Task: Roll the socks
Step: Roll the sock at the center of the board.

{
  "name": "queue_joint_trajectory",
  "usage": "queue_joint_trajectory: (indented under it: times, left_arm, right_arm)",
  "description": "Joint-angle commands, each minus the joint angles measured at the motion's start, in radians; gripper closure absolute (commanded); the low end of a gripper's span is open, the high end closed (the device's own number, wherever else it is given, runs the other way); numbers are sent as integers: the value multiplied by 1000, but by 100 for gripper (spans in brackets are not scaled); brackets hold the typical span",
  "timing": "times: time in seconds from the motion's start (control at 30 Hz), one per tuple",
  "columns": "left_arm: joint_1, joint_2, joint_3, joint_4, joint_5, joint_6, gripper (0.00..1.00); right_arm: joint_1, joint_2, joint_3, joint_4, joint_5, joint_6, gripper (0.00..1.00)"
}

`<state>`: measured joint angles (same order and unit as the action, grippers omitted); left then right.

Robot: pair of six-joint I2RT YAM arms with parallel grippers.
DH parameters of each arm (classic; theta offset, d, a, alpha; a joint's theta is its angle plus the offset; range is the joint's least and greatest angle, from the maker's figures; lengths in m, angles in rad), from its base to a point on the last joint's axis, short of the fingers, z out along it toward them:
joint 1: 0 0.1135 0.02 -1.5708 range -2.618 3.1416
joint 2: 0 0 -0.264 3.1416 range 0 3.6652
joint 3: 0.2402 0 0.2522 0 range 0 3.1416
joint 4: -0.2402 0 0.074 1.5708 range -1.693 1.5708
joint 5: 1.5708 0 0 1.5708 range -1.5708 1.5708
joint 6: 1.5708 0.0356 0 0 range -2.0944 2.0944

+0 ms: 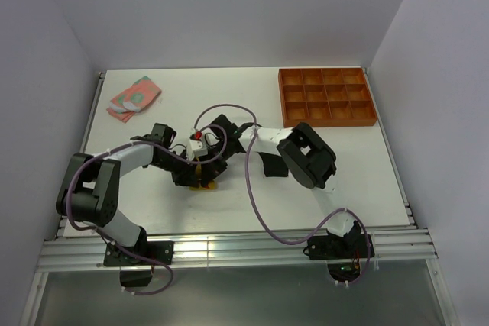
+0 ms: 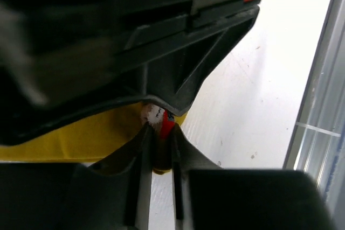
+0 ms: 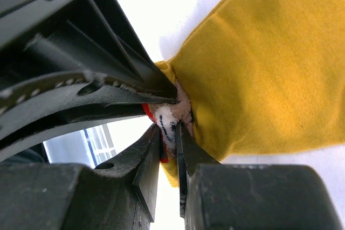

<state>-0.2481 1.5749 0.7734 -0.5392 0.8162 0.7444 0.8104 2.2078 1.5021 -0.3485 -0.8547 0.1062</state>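
Note:
The mustard-yellow sock point(image 1: 203, 183) lies at the table's middle, mostly hidden under both grippers. My left gripper point(image 2: 160, 130) is shut on its edge by the red tag point(image 2: 166, 126). My right gripper point(image 3: 168, 127) is shut on the same edge, where the white inner fabric point(image 3: 171, 117) shows, and its fingertips meet the left gripper's fingertips. The sock's yellow body point(image 3: 253, 79) spreads away to the right in the right wrist view. A black sock point(image 1: 269, 166) lies partly under the right arm. The pink sock with green patches point(image 1: 134, 98) lies folded at the far left.
An orange tray point(image 1: 327, 97) with square compartments stands at the far right. The right arm's links point(image 1: 306, 156) hang over the table's middle. A metal rail point(image 1: 229, 246) runs along the near edge. White walls close the table on three sides.

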Motion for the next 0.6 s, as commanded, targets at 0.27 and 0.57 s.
queue_joint_trajectory:
  times: [0.27,0.57]
  left_arm:
    - [52,142,171,-220,116,119,100]
    - [138,304,326,-447,181,211,100]
  right_arm:
    - [-13,-180,-293,262,282,99,57]
    - [-70,-434,-632,588,448,198,47]
